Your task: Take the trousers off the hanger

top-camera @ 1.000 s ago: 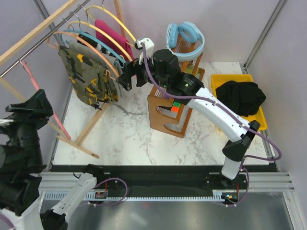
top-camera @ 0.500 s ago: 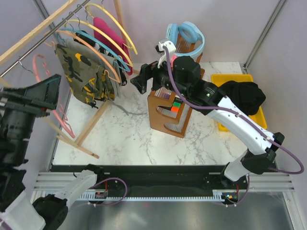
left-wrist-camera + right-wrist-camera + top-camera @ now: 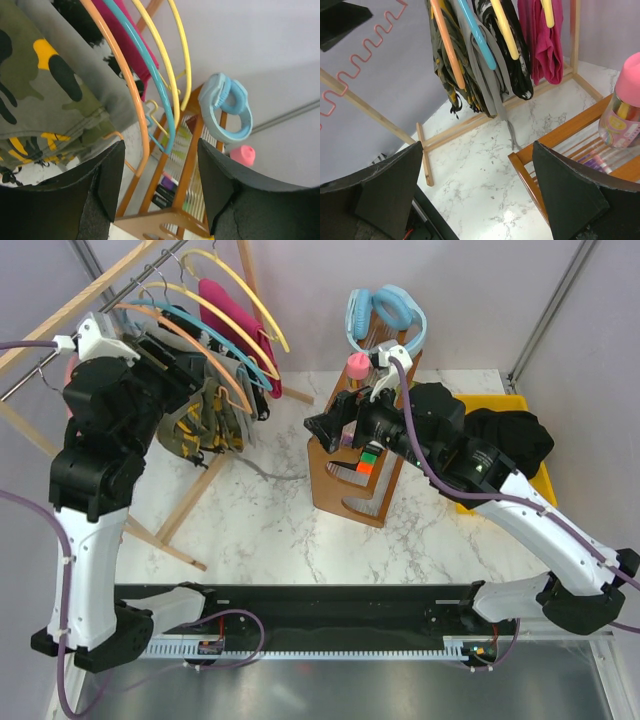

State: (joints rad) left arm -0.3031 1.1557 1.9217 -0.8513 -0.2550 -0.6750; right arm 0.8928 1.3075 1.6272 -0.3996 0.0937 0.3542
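Note:
The camouflage trousers (image 3: pixel 205 420) hang on an orange hanger (image 3: pixel 190 340) on the clothes rail at the far left. They also show in the left wrist view (image 3: pixel 35 95) and the right wrist view (image 3: pixel 445 75). The black trousers (image 3: pixel 512 440) lie in a yellow bin (image 3: pixel 480 402) at the right. My left gripper (image 3: pixel 195 375) is raised beside the hanging clothes, open and empty (image 3: pixel 160 190). My right gripper (image 3: pixel 320 428) is open and empty (image 3: pixel 477 195) over the marble table, right of the rail.
A grey garment (image 3: pixel 492 65), a black-and-white one (image 3: pixel 517 60) and a magenta one (image 3: pixel 542 40) hang on blue and yellow hangers. A wooden stand (image 3: pixel 350 480) holds blue headphones (image 3: pixel 385 315) and a pink-capped bottle (image 3: pixel 357 364). A pink wavy hanger (image 3: pixel 375 40) hangs further left.
My left arm has swung up from the near left to the hanging clothes. My right gripper has drawn back to the right, away from the rail, to in front of the wooden stand.

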